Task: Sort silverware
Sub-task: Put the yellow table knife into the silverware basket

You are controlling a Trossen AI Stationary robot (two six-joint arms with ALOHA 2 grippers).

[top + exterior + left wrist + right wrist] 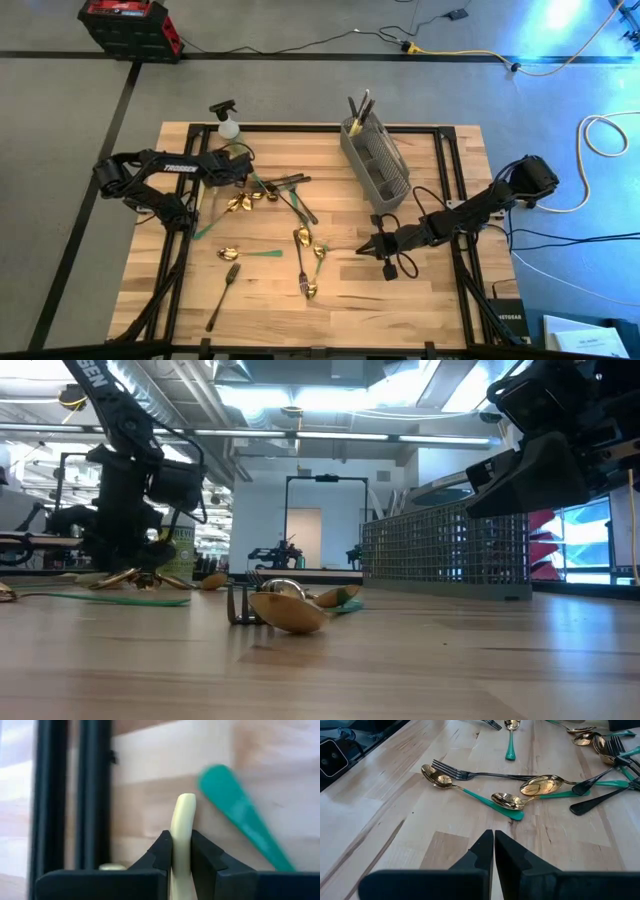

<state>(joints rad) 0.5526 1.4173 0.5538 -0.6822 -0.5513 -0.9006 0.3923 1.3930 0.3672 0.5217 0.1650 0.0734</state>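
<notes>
The silverware lies scattered over the middle of the wooden table (440, 300): gold spoons with green handles (240, 254) (470, 795), dark forks (222, 300) (480, 774) and gold pieces (303, 262). My left gripper (240, 178) (182, 845) is over the far-left cluster, shut on a pale cream-gold handle. A green handle (240, 815) lies on the wood just beyond it. My right gripper (363, 248) (493, 845) hovers shut right of the pile, pointing at it and holding nothing. My left gripper pinches the pale handle (183, 827) between its two fingers (161, 851). The handle runs along the fingers, and its rounded free end (186, 800) sticks out past the fingertips. The fingers slant steeply down at the table. The gripper hides the piece's other end.
A grey mesh caddy (375, 160) (445, 550) with a few pieces in it stands at the far middle-right. A spray bottle (228, 125) is at the far-left corner. Black frame rails (90, 795) run along the table's edges. Bare wood lies at the near edge.
</notes>
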